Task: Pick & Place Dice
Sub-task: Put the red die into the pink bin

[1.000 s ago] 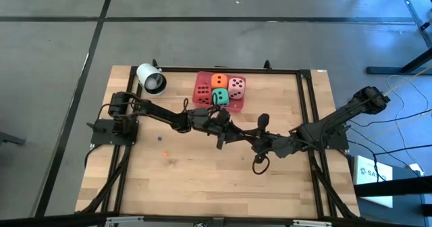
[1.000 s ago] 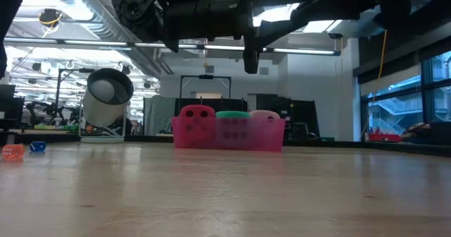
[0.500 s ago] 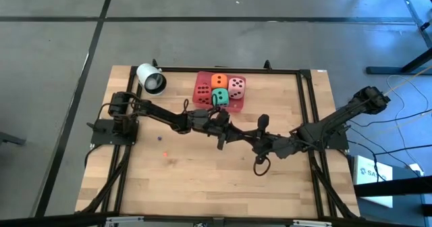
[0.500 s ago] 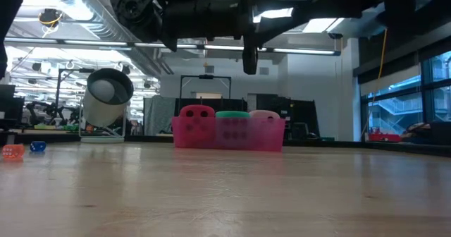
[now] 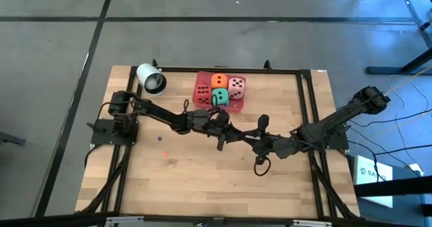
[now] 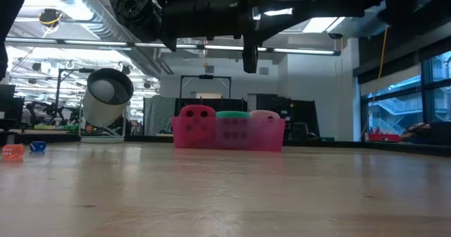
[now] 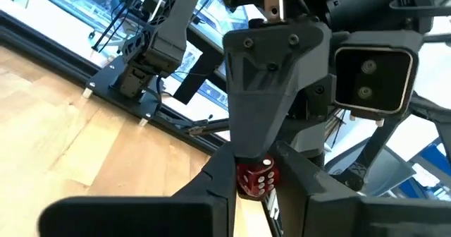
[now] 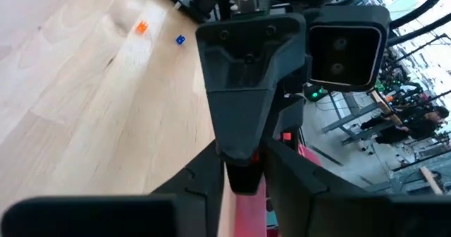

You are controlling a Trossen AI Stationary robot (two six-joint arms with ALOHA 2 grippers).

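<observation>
Four soft dice lie in the pink tray (image 5: 233, 105) at the table's far middle: red (image 5: 202, 90), orange (image 5: 219, 80), light pink (image 5: 236, 86) and green (image 5: 220, 96). Both arms meet high over the table's centre, nose to nose. My left gripper (image 7: 255, 195) is shut on a small red die (image 7: 255, 179) with white pips. My right gripper (image 5: 244, 138) faces it from the table's right, close against the same die. In the right wrist view the left gripper's tip hides nearly all of that die. My left gripper pinches the small red die by two opposite sides (image 7: 242, 183) between its two fingers. The fingers come about level from the table's left. The die hangs well clear of the table, right under the nose of the right gripper.
A white cup (image 5: 150, 78) lies on its side at the far left corner. A tiny blue die (image 5: 159, 137) and a tiny orange die (image 5: 165, 155) lie on the wood left of centre. A black frame (image 5: 305, 92) borders the tabletop.
</observation>
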